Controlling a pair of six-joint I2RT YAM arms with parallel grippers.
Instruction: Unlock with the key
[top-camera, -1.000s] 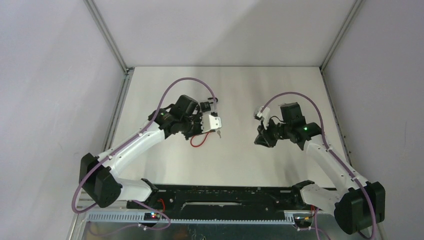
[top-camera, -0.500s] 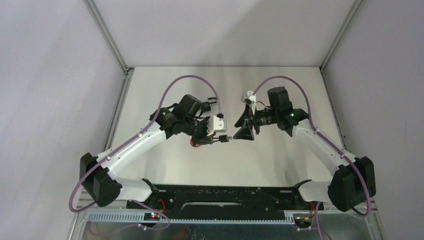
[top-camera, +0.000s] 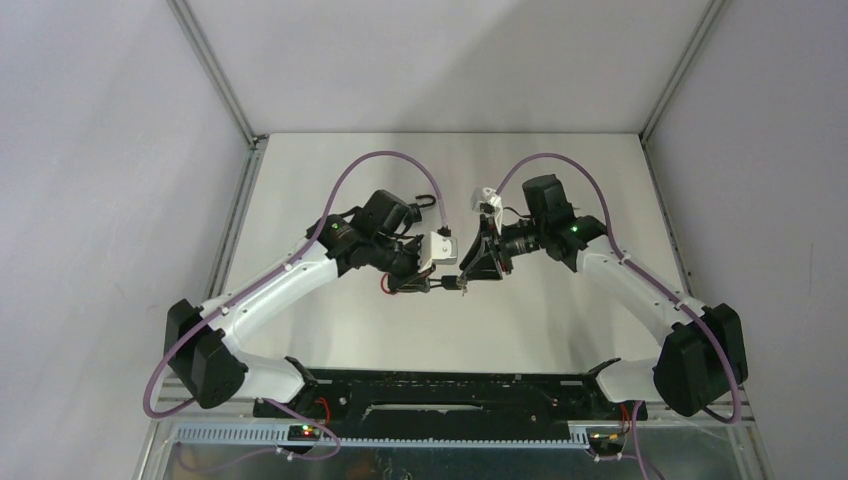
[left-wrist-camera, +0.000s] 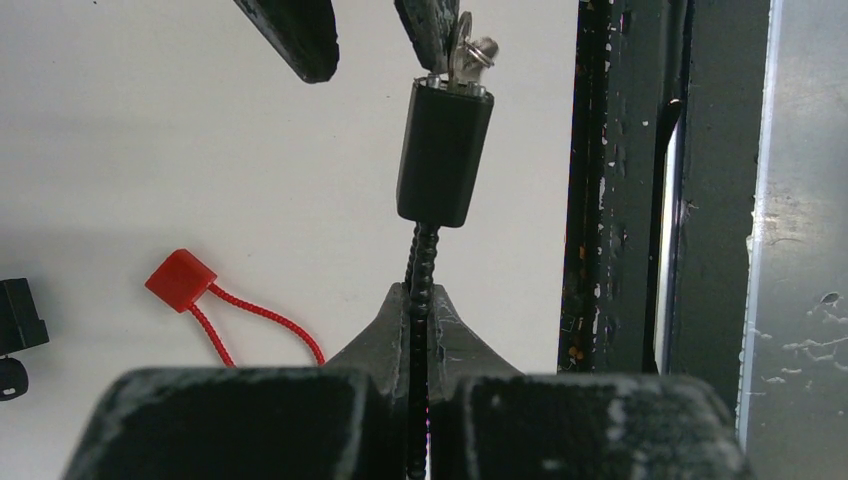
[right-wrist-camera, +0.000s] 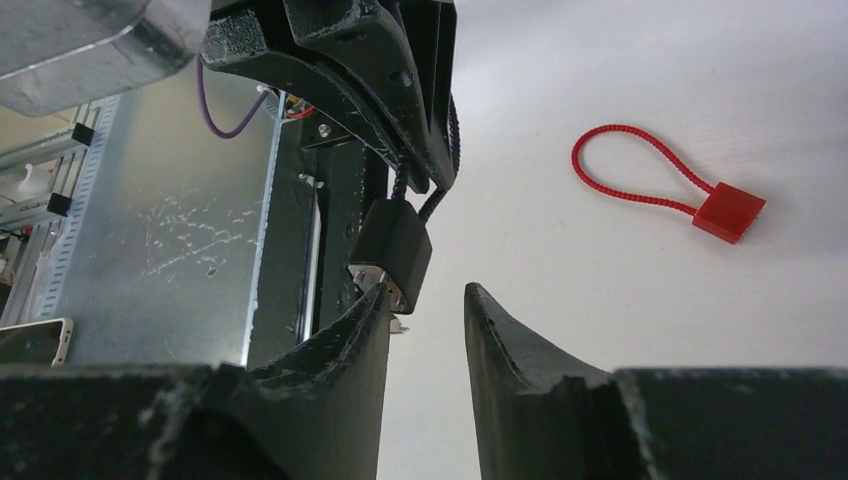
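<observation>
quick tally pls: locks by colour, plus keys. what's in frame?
Black cable lock: 1
Red cable lock: 1
Keys: 2
Total: 4
Not counted: a black item cut off at the edge of the left wrist view; cannot tell what it is.

No readable text, no labels, no numbers anywhere
</observation>
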